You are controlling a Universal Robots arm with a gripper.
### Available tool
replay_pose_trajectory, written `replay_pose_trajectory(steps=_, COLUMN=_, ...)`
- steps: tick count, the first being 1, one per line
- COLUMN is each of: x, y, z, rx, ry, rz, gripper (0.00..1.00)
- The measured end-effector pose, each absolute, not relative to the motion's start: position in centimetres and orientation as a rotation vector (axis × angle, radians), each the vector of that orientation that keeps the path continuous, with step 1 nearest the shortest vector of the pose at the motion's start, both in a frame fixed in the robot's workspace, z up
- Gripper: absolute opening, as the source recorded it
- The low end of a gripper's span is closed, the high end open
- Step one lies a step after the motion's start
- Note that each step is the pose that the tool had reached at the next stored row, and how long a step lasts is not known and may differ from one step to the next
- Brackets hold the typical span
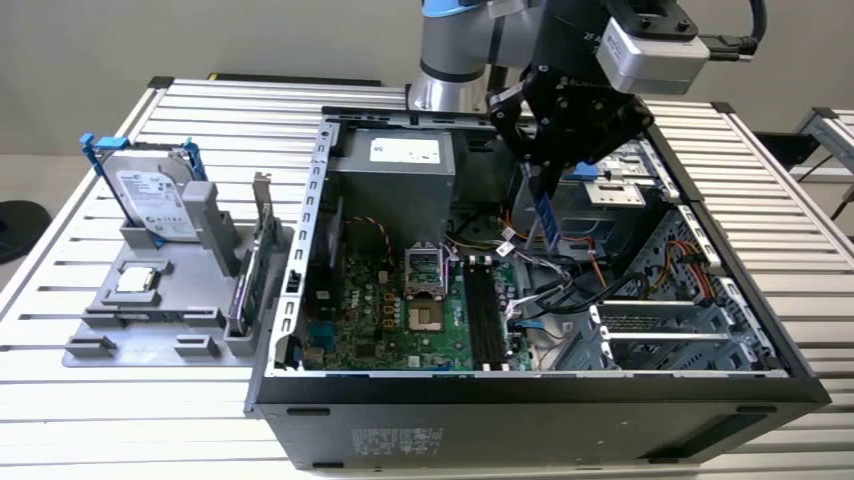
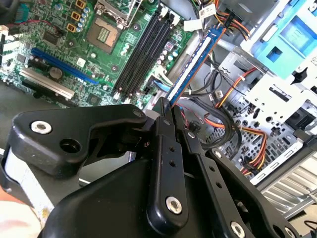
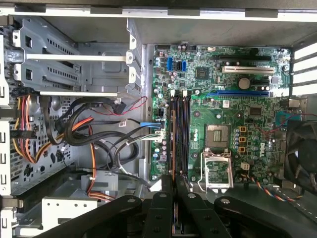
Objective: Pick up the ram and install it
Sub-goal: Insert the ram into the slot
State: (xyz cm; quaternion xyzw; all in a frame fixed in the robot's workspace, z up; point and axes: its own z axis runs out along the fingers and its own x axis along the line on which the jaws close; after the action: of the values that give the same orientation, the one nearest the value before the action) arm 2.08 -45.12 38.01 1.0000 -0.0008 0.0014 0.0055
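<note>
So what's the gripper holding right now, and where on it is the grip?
The gripper is shut on the long, narrow blue memory stick, the ram, pinching it around its middle so it lies roughly level above the motherboard's slots.

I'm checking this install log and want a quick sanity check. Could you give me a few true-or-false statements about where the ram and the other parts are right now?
1. The gripper is shut on the ram. True.
2. The ram is seated in a memory slot. False: it hangs above the motherboard.
3. The hard drive sits inside the computer case. False: it stands in the grey holder outside.
4. The processor socket is open. True.
</note>
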Motion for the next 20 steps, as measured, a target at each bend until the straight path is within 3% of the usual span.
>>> replay_pose_trajectory(steps=20, x=2.08, y=-45.13, z=37.11, rx=3.131, ry=-0.002, rz=0.004, gripper=0.0)
